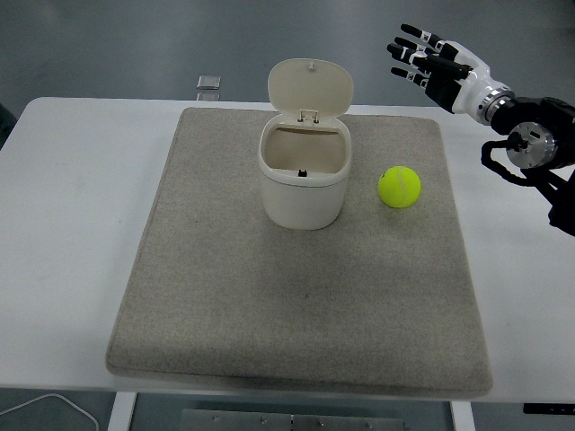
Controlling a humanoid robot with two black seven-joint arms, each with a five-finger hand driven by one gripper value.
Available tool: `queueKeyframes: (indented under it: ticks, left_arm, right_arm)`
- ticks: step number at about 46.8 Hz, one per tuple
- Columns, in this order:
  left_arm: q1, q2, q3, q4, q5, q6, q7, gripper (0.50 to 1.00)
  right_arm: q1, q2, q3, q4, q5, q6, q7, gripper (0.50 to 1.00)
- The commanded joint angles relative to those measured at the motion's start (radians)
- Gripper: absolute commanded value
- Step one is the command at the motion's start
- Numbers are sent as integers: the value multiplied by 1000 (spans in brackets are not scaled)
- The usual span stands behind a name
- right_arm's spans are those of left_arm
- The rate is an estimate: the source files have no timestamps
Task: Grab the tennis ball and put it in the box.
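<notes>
White table (pixel 72 180) carries one grey mat (pixel 296 296). On it I count one tennis ball (pixel 399 187), right of one open-lidded box (pixel 304 180). My right hand (pixel 437 65) hovers far right, fingers spread, empty. One small object (pixel 208 83), maybe metal, lies beyond.

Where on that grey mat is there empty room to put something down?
The mat's whole near half, in front of the bin and tennis ball, is bare, as is the strip left of the bin. The only tight spot is the gap between bin and ball. The right hand hangs above the far right corner.
</notes>
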Motion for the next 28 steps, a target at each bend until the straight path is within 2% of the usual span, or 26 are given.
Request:
queueKeyframes:
  ticks: [1,28]
  left_arm:
    - [0,0,1,0,0,0,0,996]
    - [0,0,1,0,0,0,0,996]
  right_arm:
    - [1,-8,2,-1,-12,3,0,917]
    - [23,-17,2,-1,-104,5,-2,915]
